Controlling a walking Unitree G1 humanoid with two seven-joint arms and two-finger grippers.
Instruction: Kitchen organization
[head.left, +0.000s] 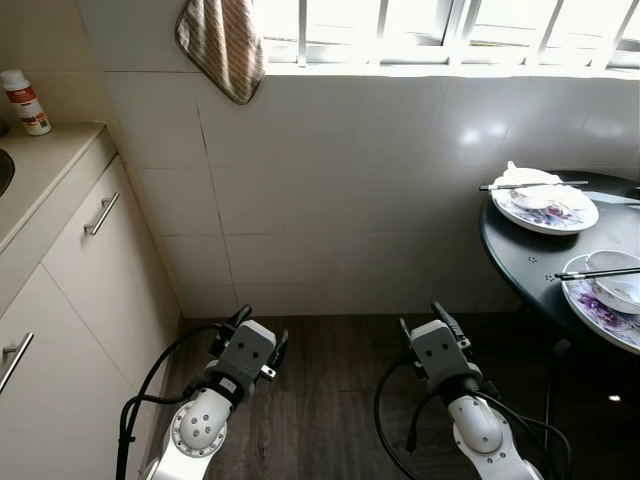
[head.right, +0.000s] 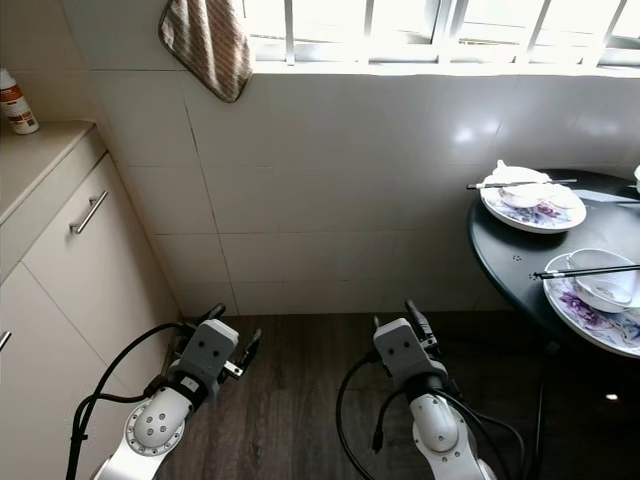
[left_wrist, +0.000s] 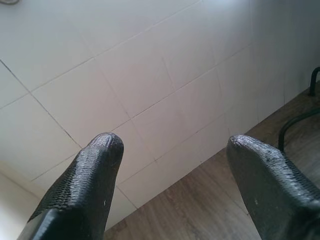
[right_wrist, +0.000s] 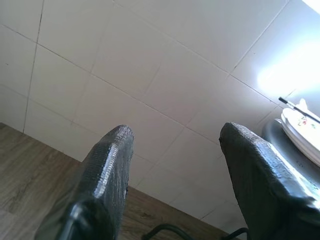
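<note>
Both arms hang low over the dark wood-plank floor (head.left: 330, 400), facing the white tiled wall (head.left: 350, 180). The left gripper (left_wrist: 170, 165) has its fingers spread wide with nothing between them, and the right gripper (right_wrist: 175, 160) is parted just as wide and empty too. Right of that wall stands the round black table (head.left: 520, 250), carrying a flowered white plate (head.left: 545, 205) with black chopsticks (head.left: 530, 185) laid across it, and nearer the robot a second flowered plate (head.left: 600, 300) holding a white bowl (head.left: 612, 280). Left of the wall runs the beige cabinet counter (head.left: 50, 160), a white bottle with red label (head.left: 24, 100) on it. A brown striped towel (head.left: 222, 45) hangs high on the wall.
</note>
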